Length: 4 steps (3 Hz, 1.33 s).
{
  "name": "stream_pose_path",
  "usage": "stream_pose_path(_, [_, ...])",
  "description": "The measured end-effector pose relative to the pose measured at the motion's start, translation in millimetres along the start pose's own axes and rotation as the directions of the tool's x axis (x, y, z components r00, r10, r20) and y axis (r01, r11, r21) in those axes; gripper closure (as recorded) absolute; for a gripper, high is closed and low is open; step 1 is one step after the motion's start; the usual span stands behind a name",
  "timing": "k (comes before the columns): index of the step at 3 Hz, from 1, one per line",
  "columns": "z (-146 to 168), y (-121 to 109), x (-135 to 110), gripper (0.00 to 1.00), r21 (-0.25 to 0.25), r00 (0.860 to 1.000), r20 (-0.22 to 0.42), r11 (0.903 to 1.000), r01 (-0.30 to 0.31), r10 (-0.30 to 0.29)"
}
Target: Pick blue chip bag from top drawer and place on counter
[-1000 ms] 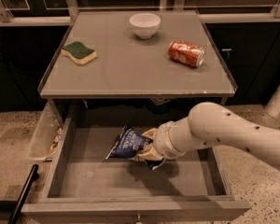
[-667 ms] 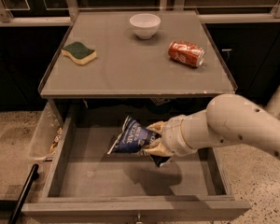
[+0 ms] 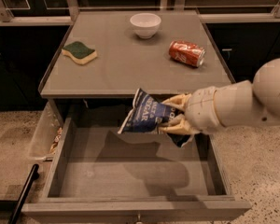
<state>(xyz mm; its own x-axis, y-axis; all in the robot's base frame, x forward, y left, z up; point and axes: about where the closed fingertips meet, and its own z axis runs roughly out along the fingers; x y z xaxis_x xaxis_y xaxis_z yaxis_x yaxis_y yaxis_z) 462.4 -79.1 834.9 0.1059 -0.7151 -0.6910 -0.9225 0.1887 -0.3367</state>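
Hand (image 3: pixel 171 115) grips blue chip bag (image 3: pixel 143 116) above top drawer (image 3: pixel 130 205); bag's right end hidden.

You have one gripper (image 3: pixel 172 114) over one top drawer (image 3: pixel 130 174), pinching one blue chip bag (image 3: pixel 143 116); beyond it, one bowl (image 3: pixel 145 24), one red can (image 3: pixel 186 53), one sponge (image 3: pixel 79 52).

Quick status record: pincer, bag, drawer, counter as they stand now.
pincer: shut on blue chip bag, above the drawer
blue chip bag: held clear of drawer floor, by counter's front edge
top drawer: open
counter: white bowl, red can on its side, green sponge
bag on counter: not yet
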Motion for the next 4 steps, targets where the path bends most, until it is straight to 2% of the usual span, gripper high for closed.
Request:
stream_pose_path(1, [-34.8, -45.4, -27.0, 1.00, 0.058, 0.997, 0.029, 0.9963, 0.064, -0.066])
stream_pose_path(2, [-46.8, -59.2, -39.9, 1.00, 0.090, 0.996, 0.038, 0.9925, 0.083, -0.086])
stream_pose_path(3, [-45.7, -57.9, -39.5, 1.00, 0.087, 0.996, 0.037, 0.9928, 0.083, -0.086])
stream_pose_path(4, [-37.8, -71.2, -48.5, 1.00, 0.090, 0.991, 0.057, 0.9890, 0.118, -0.123])
